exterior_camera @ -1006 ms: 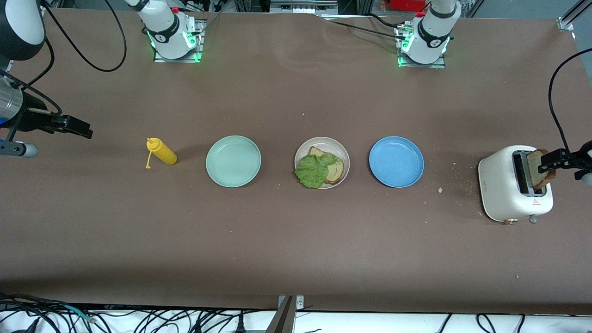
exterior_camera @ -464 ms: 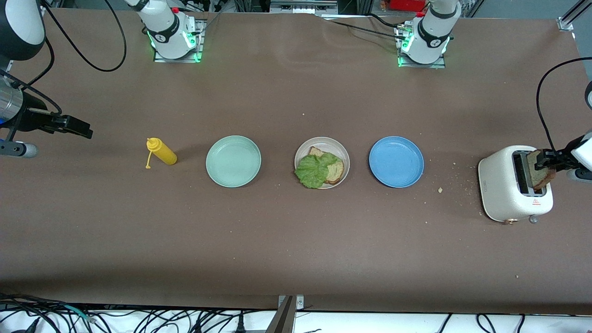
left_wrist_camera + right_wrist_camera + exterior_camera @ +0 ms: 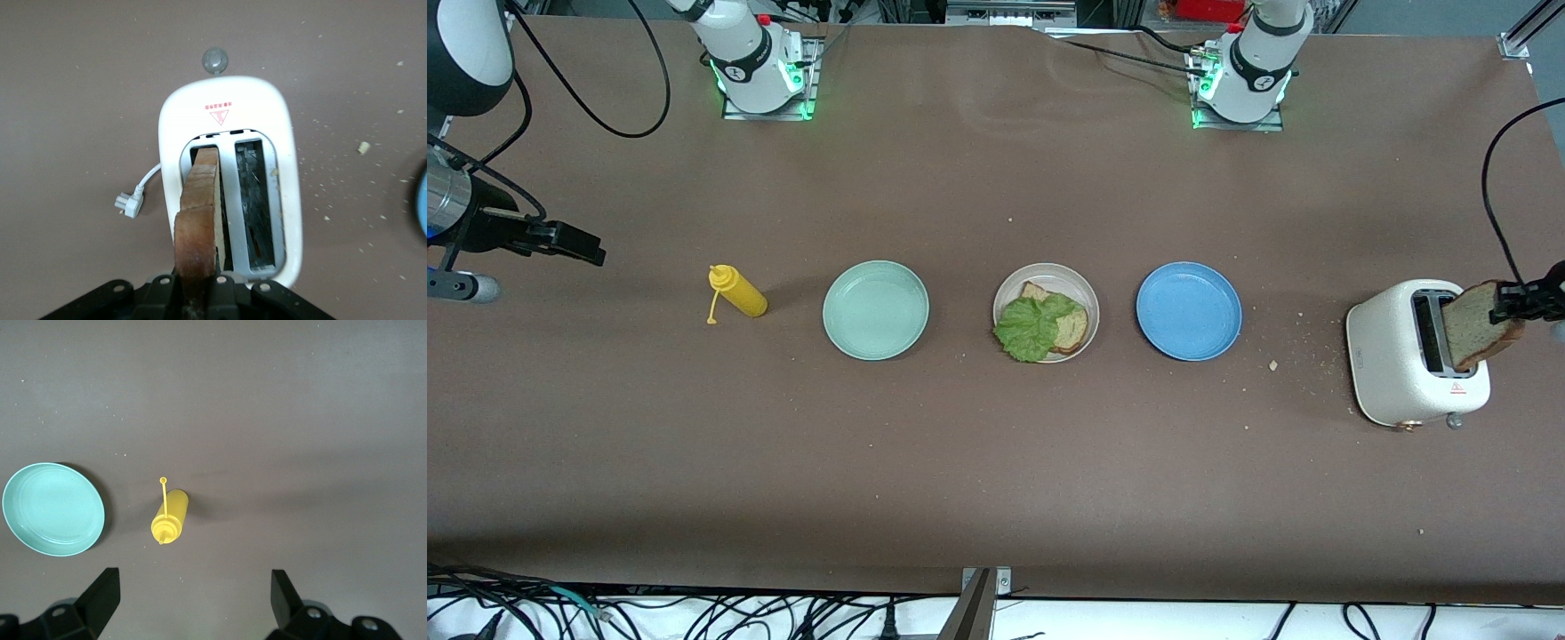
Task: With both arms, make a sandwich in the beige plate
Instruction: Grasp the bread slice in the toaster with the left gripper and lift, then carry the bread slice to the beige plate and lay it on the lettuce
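Cut off and covered

Left gripper [image 3: 1516,302] runs off the frame's right edge; lettuce [image 3: 1034,325] hides most of the plated bread slice [image 3: 1069,327].

The surface [image 3: 960,462] is covered in a matt brown sheet, dusted with pale crumbs near the toaster [image 3: 1396,373], whose cream shell looks like smooth, faintly glossy plastic around shiny metal slots. The bread slice [image 3: 1476,324] is coarse and porous with a rough dark crust. The yellow bottle [image 3: 738,292] looks like smooth plastic, and the three plates have a satin finish.
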